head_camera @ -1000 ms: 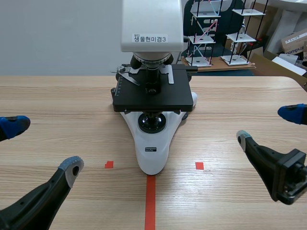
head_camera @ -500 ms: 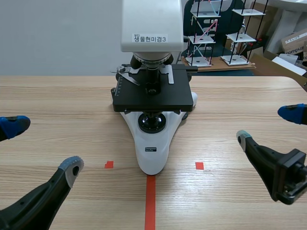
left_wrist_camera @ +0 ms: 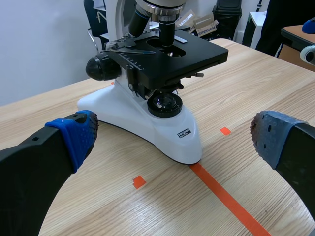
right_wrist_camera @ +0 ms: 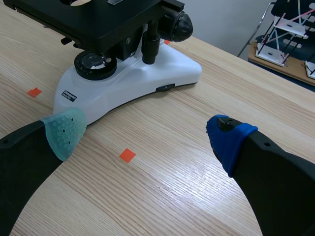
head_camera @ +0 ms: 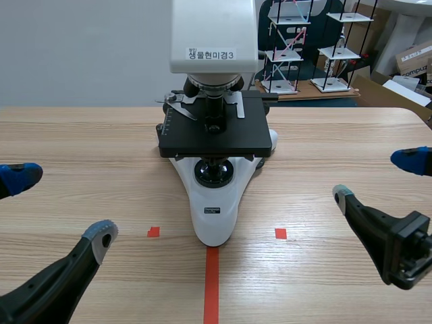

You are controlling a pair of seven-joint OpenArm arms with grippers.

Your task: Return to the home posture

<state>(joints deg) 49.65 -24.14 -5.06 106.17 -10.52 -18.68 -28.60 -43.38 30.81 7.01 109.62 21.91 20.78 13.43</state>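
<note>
The table [head_camera: 81, 135] and the white microscope [head_camera: 214, 202] at my twelve o'clock sit exactly as they did a second ago. My left gripper [head_camera: 62, 204], at the microscope's eight o'clock, and my right gripper [head_camera: 374, 177], at its four, hang spread wide over the wood and hold nothing. Neither has moved, though the right may have dipped a hair; it's too slight to be sure.

Both arms are matte black. The left claw [left_wrist_camera: 174, 140] has two thick, curved black fingers, one capped by a bright blue pad [left_wrist_camera: 78, 137], the other by a duller grey-blue pad [left_wrist_camera: 270, 140] pitted with small dots. The right claw [right_wrist_camera: 147, 133] is built alike, with a pale green dotted pad [right_wrist_camera: 64, 129] and a deep blue pad [right_wrist_camera: 230, 137]. A blocky black housing [head_camera: 408, 253] sits behind its fingers.
</note>
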